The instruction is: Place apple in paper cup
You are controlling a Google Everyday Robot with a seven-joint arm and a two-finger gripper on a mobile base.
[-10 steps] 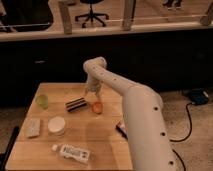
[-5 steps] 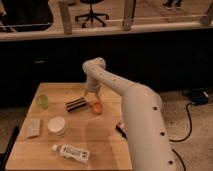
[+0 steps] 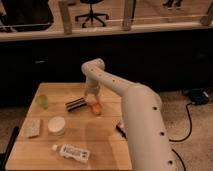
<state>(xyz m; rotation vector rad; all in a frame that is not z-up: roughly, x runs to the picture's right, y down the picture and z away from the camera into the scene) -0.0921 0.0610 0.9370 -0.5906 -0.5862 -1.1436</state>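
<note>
The apple point(image 3: 96, 108) is a small round orange-red fruit on the wooden table point(image 3: 100, 142), near its middle. My gripper point(image 3: 93, 99) hangs from the white arm just behind and slightly left of the apple and reaches down to its top. A small green cup point(image 3: 42, 101) stands at the table's left edge, well left of the apple. A white paper cup point(image 3: 56, 125) stands at the left front, seen from above.
A dark striped bar point(image 3: 76, 104) lies just left of the apple. A flat pale packet point(image 3: 33, 128) lies at the left edge. A white bottle point(image 3: 71, 152) lies on its side near the front edge. A small dark object point(image 3: 120, 129) sits by the arm.
</note>
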